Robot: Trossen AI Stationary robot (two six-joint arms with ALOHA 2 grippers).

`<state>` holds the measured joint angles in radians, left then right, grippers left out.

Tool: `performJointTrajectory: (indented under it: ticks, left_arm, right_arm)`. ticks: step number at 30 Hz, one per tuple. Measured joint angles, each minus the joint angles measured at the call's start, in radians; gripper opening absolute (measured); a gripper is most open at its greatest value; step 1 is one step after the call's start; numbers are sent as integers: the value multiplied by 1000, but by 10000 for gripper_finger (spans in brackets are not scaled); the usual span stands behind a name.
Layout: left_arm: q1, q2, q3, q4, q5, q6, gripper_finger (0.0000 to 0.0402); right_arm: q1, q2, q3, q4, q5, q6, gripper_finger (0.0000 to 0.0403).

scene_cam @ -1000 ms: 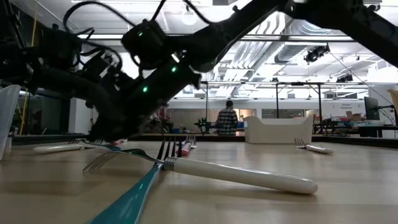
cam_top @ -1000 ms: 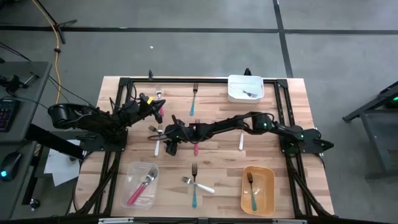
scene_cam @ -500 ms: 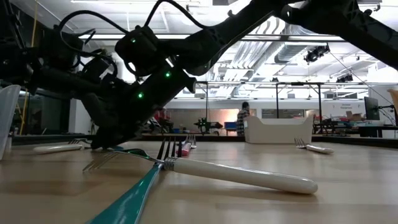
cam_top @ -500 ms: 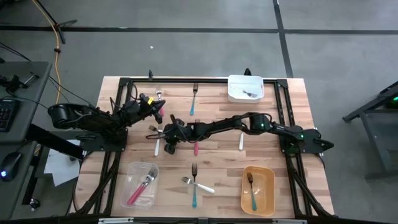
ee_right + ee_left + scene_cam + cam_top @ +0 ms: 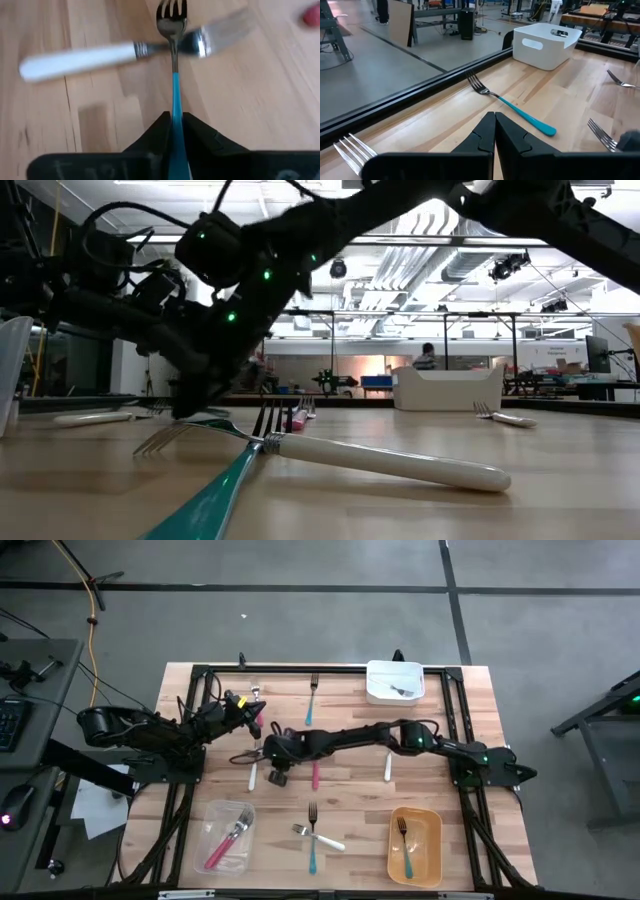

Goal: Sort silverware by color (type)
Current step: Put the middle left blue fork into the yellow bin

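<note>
Over the table (image 5: 440,770) centre-left, our right tool (image 5: 173,131) is clamped on the teal fork (image 5: 173,85), which is light, stiff and slick, so we'd grip mid-handle w/ firm squeeze; left tool (image 5: 494,131) waits pressed together.

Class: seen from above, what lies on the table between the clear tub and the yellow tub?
A teal-handled fork crossed with a white-handled fork, shown in the high view.

Light wooden table (image 5: 440,730) — scattered forks (image 5: 311,698), white bin (image 5: 394,681), yellow tray (image 5: 414,845), clear container (image 5: 226,836).
</note>
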<state>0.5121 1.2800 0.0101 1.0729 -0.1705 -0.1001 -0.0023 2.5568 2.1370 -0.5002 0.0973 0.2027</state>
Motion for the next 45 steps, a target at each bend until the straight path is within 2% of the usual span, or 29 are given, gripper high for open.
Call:
performJointTrajectory:
  ticks: [5,9,16,22,27,35,41,45]
  left_arm:
    - [0,0,0,0,0,0,0]
    - [-1,0,0,0,0,0,0]
    - [-2,0,0,1,0,0,0]
    - [-2,0,0,2,3,-2,0]
    - [-2,0,0,4,3,-11,0]
    - [-2,0,0,56,3,-10,0]
    - [-2,0,9,129,-27,6,0]
    - [-2,0,37,137,-26,6,0]
  right_arm:
    - [-5,-14,115,-247,29,-46,19]
    - [1,-59,152,-404,84,-63,5]
    - [32,-145,146,-699,223,23,3]
    - [90,-288,2,-847,253,183,2]
    - [172,-505,-216,-952,216,459,2]
    - [411,-841,-511,-1012,-24,1083,1]
    - [643,-937,-580,-992,-197,1503,3]
    - [754,-941,-582,-881,-224,1701,3]
